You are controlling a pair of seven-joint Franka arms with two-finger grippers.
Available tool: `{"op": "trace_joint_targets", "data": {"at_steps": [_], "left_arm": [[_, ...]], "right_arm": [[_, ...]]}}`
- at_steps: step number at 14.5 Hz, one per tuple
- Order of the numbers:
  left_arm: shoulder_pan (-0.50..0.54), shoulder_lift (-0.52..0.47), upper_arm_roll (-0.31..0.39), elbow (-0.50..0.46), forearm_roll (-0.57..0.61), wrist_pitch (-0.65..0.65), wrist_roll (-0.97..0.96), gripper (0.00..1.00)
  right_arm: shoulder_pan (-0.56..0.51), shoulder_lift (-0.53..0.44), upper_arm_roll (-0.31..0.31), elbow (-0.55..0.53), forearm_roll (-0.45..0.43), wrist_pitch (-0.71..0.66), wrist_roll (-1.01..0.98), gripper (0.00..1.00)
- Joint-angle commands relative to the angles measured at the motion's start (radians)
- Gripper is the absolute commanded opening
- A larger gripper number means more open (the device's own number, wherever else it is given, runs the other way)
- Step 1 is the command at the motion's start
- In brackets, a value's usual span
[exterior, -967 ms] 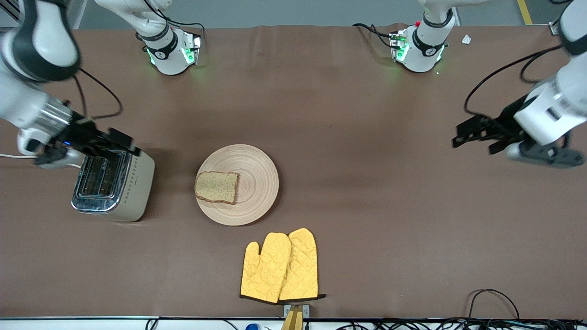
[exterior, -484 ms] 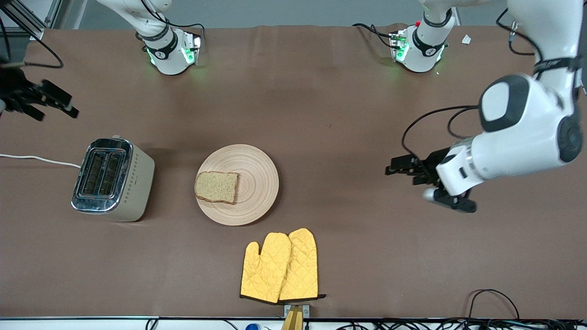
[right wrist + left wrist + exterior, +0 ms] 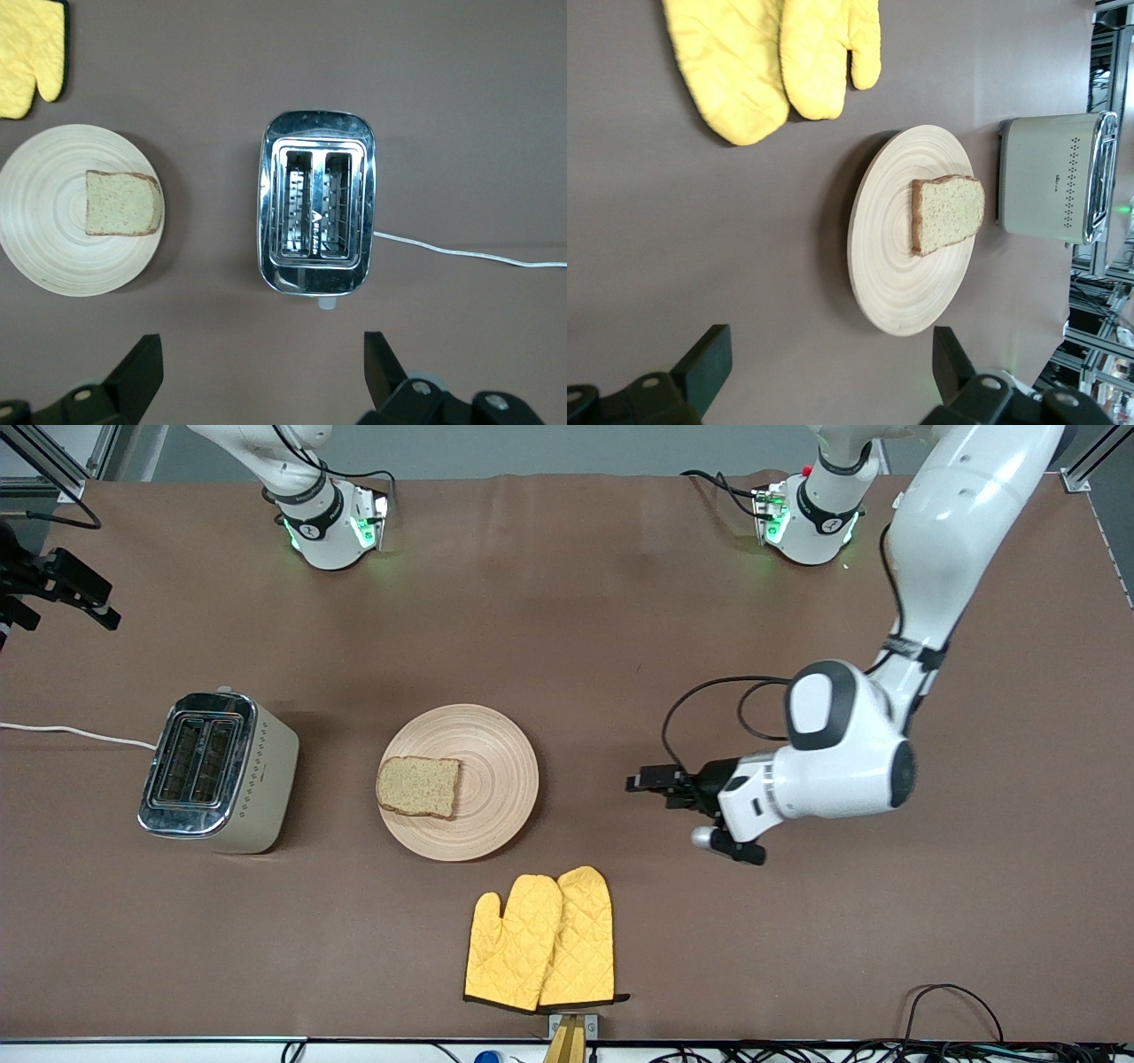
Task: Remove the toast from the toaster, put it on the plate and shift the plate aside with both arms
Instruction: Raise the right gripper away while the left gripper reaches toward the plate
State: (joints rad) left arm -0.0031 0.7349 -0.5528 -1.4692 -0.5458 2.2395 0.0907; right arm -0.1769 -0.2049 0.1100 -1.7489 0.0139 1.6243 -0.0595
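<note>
The toast [image 3: 418, 786] lies flat on the round beige plate [image 3: 496, 771], on the half toward the toaster. My left gripper [image 3: 647, 784] is open and empty, well above the bare cloth beside the plate, toward the left arm's end of the table. In the left wrist view its gap [image 3: 830, 376] faces the plate [image 3: 895, 266] and the toast [image 3: 948, 212]. My right gripper [image 3: 66, 598] is open and empty, high up at the right arm's end of the table. The right wrist view [image 3: 263, 376] shows the plate [image 3: 49, 257] and the toast [image 3: 124, 204] from above.
A silver toaster [image 3: 217, 772] with two empty slots stands beside the plate toward the right arm's end, its white cord [image 3: 80, 733] running off the table. It also shows in the right wrist view [image 3: 317, 212]. Two yellow oven mitts [image 3: 542, 939] lie nearer the front camera than the plate.
My left gripper has swept from its end of the table to just beside the plate. My right gripper has pulled up and away from the toaster to the table's edge.
</note>
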Motion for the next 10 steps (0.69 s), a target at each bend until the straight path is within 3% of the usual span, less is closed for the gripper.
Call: {"op": "trace_joint_targets", "data": {"at_steps": [1,4,10], "left_arm": [[-0.032,0.112,-0.024,0.021,-0.061,0.084,0.078,0.98],[-0.075,0.178,-0.022,0.018,-0.239,0.091,0.225,0.91],[-0.112,0.279,-0.022,0.001,-0.419,0.11,0.408,0.81]], "right_arm": [[0.011,0.006,0.016,0.011,-0.035,-0.006,0.035,1.0],[0.011,0.007,0.017,0.031,-0.038,-0.012,0.032,1.0],[0.011,0.007,0.019,0.037,-0.037,-0.02,0.036,1.0]]}}
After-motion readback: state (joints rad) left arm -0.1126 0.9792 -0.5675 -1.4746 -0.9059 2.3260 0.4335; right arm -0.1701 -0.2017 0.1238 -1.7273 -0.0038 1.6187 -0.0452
